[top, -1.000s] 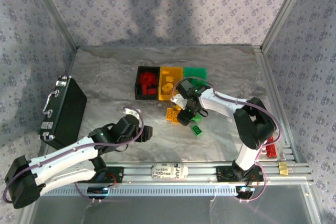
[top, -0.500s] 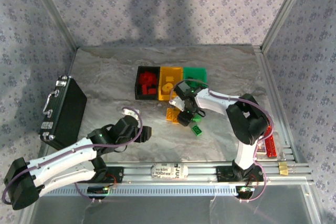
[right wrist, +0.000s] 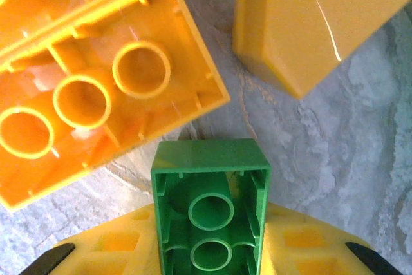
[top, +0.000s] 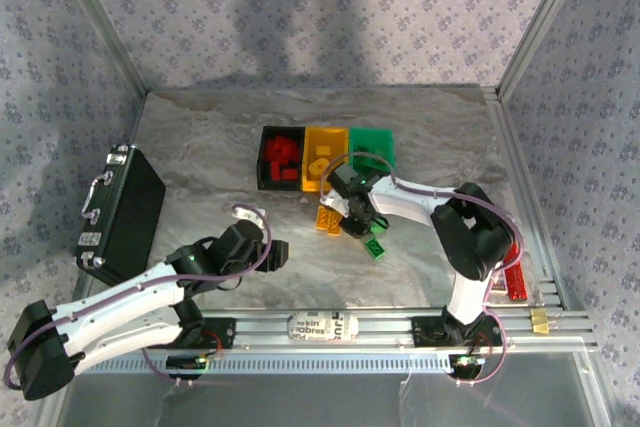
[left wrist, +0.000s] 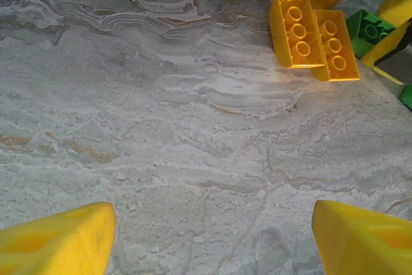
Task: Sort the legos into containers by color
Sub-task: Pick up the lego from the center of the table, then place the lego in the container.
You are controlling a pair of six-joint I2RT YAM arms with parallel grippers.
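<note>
Pinching a green lego [right wrist: 210,214], seemingly, right tool [right wrist: 210,252] in wrist close-up, blurred overhead; left tool [left wrist: 209,239] spread.

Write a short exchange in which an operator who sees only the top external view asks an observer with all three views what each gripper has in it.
Operator: From above, the right gripper covers whatever is under it. Is it holding anything?
Observer: Yes. The right wrist view shows it shut on a green brick, whose hollow underside faces the camera.
Operator: Is anything crowding that brick?
Observer: A yellow-orange brick lies right beside it on the table, also hollow side up.
Operator: And the other arm?
Observer: The left gripper is open, with only bare table between its fingers.
</note>
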